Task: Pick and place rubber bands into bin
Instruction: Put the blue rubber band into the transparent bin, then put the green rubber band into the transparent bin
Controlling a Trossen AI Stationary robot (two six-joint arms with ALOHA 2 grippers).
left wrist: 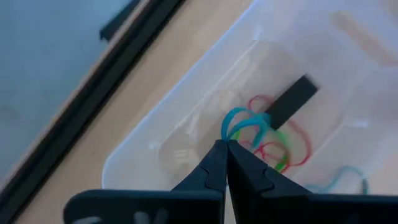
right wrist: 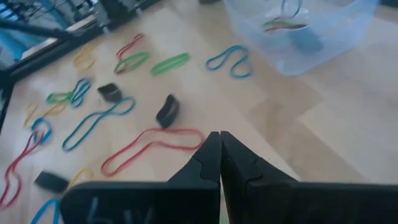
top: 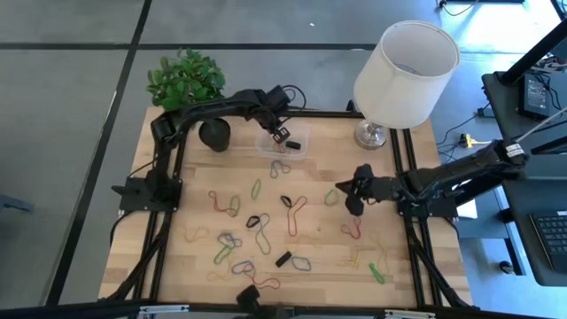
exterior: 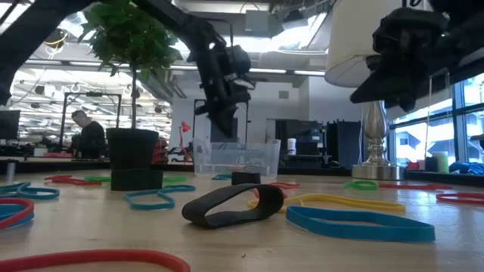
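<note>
The bin [top: 297,149] is a clear shallow tub at the table's far middle; red and green rubber bands [left wrist: 283,146] and a black one [left wrist: 292,99] lie inside it. My left gripper [left wrist: 225,144] hangs over the bin [exterior: 238,155], shut on a blue rubber band [left wrist: 244,123]. Several more rubber bands [top: 257,221] lie scattered flat on the wooden table. My right gripper [right wrist: 220,135] is shut on nothing, hovering above the table's right half [top: 341,189], over bare wood near a red band [right wrist: 152,146]. My left gripper pinches the blue band between its two fingertips [left wrist: 214,158], at the band's gathered part [left wrist: 229,138]. The fingers point steeply down from above. The band's loops stick out past the tips, lifted clear over the inside of the bin [left wrist: 186,124].
A white-shaded lamp [top: 403,71] stands at the far right corner and a potted plant [top: 214,135] beside the bin's left. Black frame rails [top: 409,177] run along the table's sides. A person [exterior: 87,136] sits far behind the table.
</note>
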